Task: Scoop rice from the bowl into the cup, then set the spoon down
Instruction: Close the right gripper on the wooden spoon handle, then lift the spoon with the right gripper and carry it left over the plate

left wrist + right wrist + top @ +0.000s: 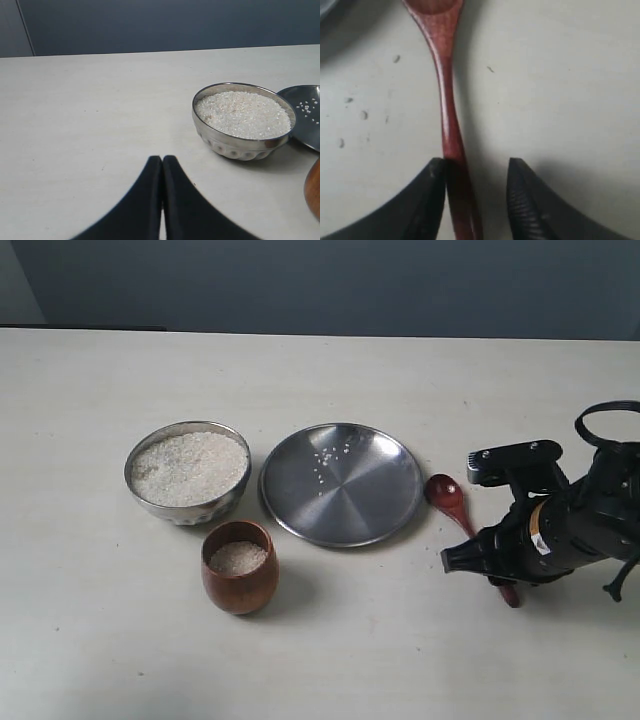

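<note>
The steel bowl (190,510) at the left is full of white rice (190,468). In front of it stands the brown wooden cup (240,585), partly filled with rice (238,558). The dark red wooden spoon (447,495) lies flat on the table to the right of the plate. My right gripper (490,560) hangs over its handle. In the right wrist view the right gripper (476,161) is open. The spoon handle (445,90) lies between the jaws, against one finger and clear of the other. My left gripper (162,159) is shut and empty, short of the bowl (240,147).
A flat steel plate (350,500) with a few spilled grains lies between the bowl and the spoon. Some stray grains (364,115) dot the table beside the spoon handle. The tabletop is pale, with a dark wall behind.
</note>
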### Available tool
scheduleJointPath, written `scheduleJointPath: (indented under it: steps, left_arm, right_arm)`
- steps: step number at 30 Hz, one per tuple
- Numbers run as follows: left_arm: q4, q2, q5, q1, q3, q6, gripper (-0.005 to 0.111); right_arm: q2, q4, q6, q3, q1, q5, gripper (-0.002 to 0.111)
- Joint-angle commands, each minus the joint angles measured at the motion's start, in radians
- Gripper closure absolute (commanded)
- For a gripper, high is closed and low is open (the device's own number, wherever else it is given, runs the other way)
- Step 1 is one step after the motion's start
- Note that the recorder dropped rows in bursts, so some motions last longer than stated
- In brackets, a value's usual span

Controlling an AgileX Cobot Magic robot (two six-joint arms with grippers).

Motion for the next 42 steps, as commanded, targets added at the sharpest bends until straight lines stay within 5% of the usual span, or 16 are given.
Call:
scheduleJointPath:
  steps: [1,9,14,27,34,42]
  left_arm:
    - [0.002,-0.005,-0.006,0.001,0.005,-0.003,0.106]
    - [0.002,-0.005,-0.006,0.001,0.005,-0.003,0.106]
    - [0.002,-0.005,-0.006,0.001,0.005,-0.003,0.106]
    - [0.002,-0.005,-0.006,0.001,0.005,-0.003,0.106]
    - [0.002,-0.005,-0.006,0.001,0.005,-0.003,0.106]
    - [0.002,-0.005,-0.006,0.001,0.005,-0.003,0.106]
  right_arm:
    - [-0.045,-0.041,0.009,0.015,-0.004,-0.025,0.080]
    - [-0.257,-0.144,0.065,0.127,-0.004,-0.066,0.101]
    - [-0.365,-0.173,0.061,0.261,-0.004,-0.300,0.101]
    - [-0.275,-0.169,0.018,0.269,-0.077,-0.312,0.101]
    - [-0.150,-0.169,-0.010,0.254,-0.077,-0.325,0.071]
    - [-0.135,-0.173,-0.024,0.176,-0.098,-0.272,0.075]
